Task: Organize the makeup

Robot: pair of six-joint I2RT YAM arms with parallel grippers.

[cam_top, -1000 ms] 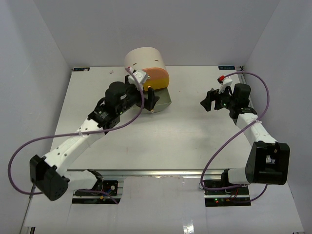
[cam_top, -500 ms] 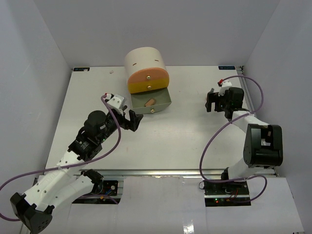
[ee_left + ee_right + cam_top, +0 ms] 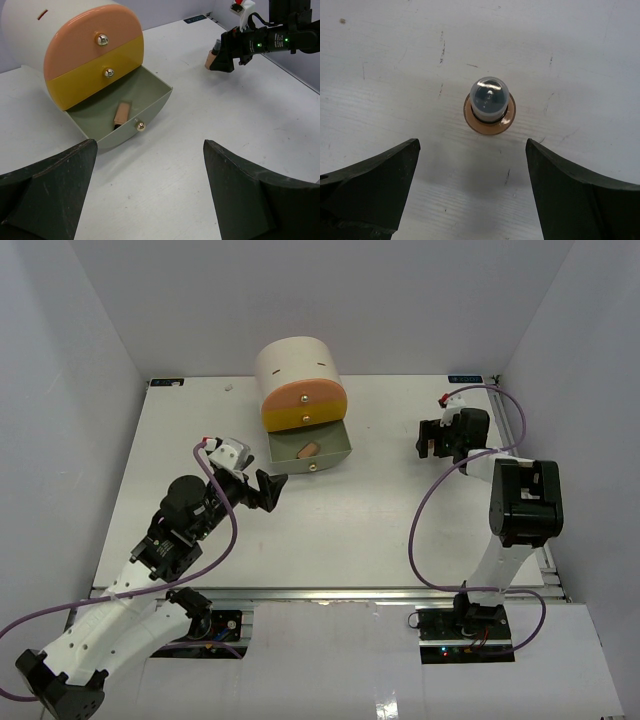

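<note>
Right jaws released above upright tan bottle (image 3: 489,106) (frame center, untouched); left jaws released too, facing open grey drawer (image 3: 150,91).

Cream cylinder (image 3: 293,362) toward the back of the white table (image 3: 370,525), its grey bottom drawer (image 3: 336,443) open.

Both arms are built alike, with white tubular links joined by chunky black joint housings. The left arm (image 3: 110,612) and the right arm (image 3: 495,562) each trail a purple cable (image 3: 413,540), which hangs in a slack loop (far more of it than seems needed). Each wrist carries a small white bracket (image 3: 447,400) with a red tip. The fingers (image 3: 45,190) are dark matte wedges. A green light (image 3: 259,45) glows on the black body of the right gripper (image 3: 472,145).
</note>
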